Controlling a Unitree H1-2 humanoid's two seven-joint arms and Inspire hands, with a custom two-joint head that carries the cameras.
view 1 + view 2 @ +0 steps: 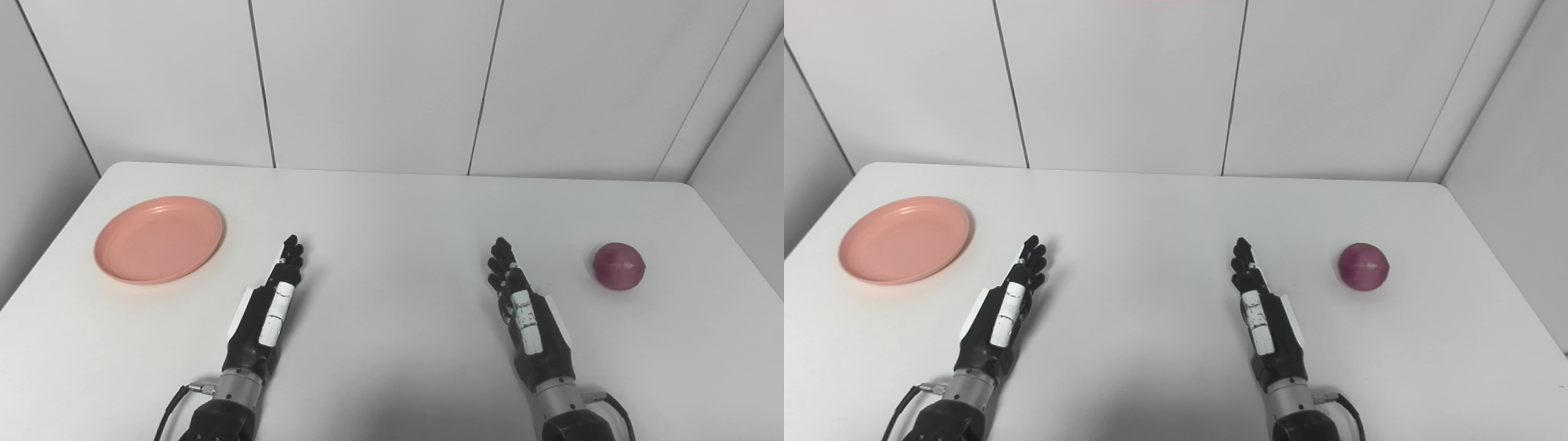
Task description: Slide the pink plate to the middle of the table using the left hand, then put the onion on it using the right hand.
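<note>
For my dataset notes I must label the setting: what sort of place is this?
Probably a robot test bench or lab, not a kitchen. A bare white table stands in a corner of plain white wall panels, holding only a round pink plastic plate and a purple-red onion.

Both black, white-panelled left hand [272, 306] and right hand [530, 318] join silver metal wrists trailing thin black cables, apparently plugged in.
</note>
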